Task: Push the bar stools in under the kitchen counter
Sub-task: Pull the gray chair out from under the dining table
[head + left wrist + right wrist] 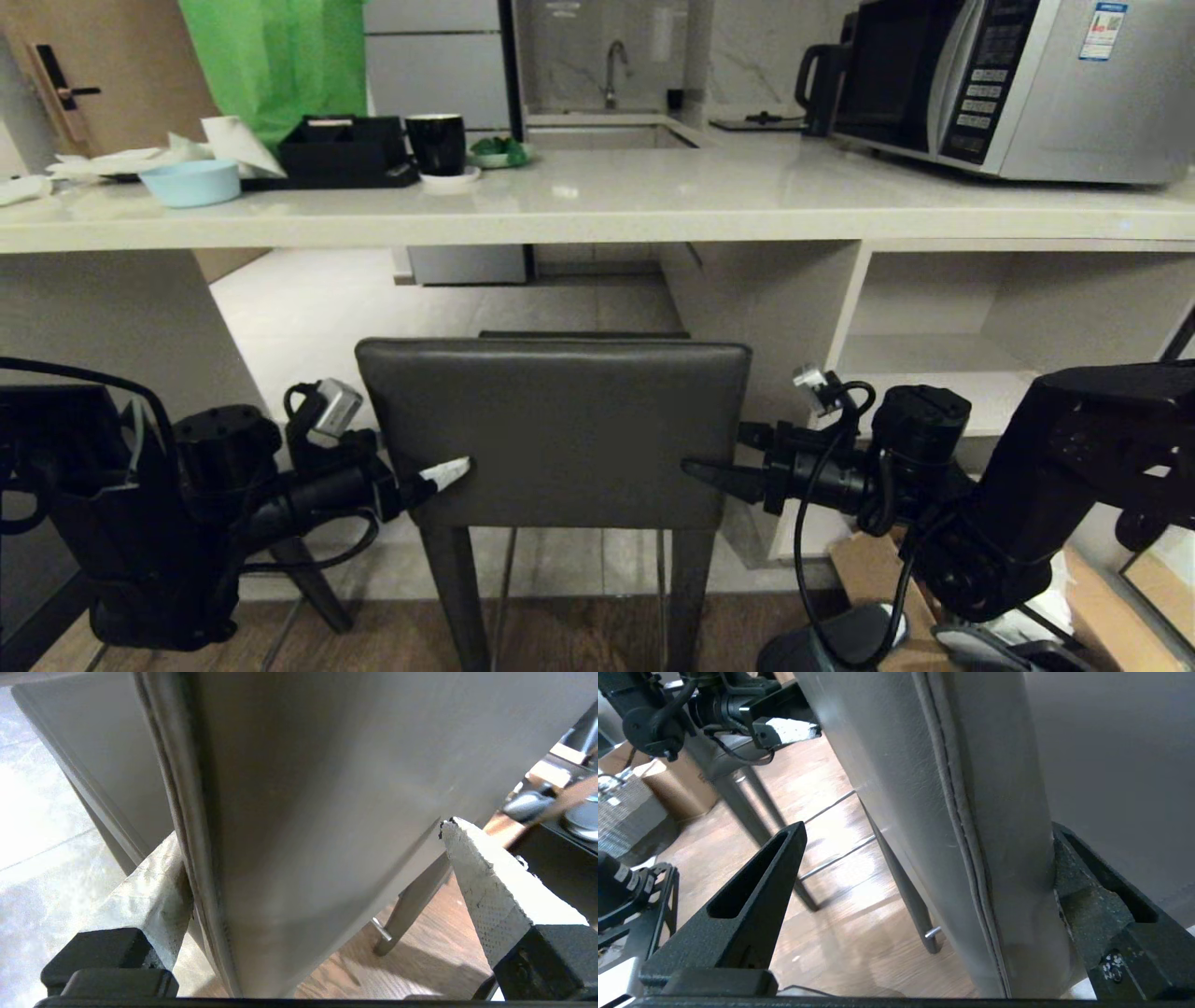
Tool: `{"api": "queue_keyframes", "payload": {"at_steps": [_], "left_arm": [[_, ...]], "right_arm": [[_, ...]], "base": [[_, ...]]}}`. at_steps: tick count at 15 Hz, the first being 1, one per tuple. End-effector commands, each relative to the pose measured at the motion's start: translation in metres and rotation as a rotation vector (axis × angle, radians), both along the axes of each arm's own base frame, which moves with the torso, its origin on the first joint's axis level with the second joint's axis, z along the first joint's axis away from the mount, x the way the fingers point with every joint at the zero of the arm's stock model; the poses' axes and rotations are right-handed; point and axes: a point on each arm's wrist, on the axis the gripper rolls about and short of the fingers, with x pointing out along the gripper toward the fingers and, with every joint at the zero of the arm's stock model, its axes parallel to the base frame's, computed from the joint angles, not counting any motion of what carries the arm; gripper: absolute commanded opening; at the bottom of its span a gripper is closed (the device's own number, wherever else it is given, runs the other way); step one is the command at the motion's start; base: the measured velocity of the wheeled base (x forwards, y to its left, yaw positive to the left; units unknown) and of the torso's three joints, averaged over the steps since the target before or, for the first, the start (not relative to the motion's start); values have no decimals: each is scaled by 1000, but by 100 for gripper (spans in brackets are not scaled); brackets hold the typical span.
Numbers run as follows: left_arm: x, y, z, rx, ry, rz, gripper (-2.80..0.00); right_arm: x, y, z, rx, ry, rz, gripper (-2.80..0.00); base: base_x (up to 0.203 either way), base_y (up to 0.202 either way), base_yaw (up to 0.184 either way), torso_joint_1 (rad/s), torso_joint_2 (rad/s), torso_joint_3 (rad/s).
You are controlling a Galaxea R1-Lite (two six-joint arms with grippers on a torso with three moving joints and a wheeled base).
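Note:
One bar stool [560, 429] stands in front of me with its dark grey backrest toward me, its seat just short of the kitchen counter [597, 210]. My left gripper [439, 476] is open and straddles the backrest's left edge [187, 812]; its white-taped fingers [486, 891] sit on either side of the edge. My right gripper [700, 471] is open astride the right edge [966, 826], and one of its black fingers [1083, 891] rests against the backrest's far face. A dark leg [313, 579] of a second stool shows behind my left arm.
The counter carries a microwave [1018, 84], a kettle [822, 75], a black mug [436, 143], a black box [341, 149] and a blue bowl [191, 182]. Open white shelves [1018, 317] stand under its right half. A cardboard box [868, 569] lies on the floor by my right arm.

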Motion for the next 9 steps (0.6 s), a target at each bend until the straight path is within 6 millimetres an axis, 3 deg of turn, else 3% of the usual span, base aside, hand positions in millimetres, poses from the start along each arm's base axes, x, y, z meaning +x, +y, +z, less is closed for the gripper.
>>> {"api": "queue_keyframes", "payload": {"at_steps": [1,9], "left_arm": [[-4,0,6,0,-20,-4,0],[-17,1,12,4,-22,-6,0]], "right_arm": [[-3,1,4,4,-14,11,0],[-15,3,8,-8,-24,26,0]], "base": [[-189,0,0,4,4,2],[-194,0,-2,0,4,3]]}}
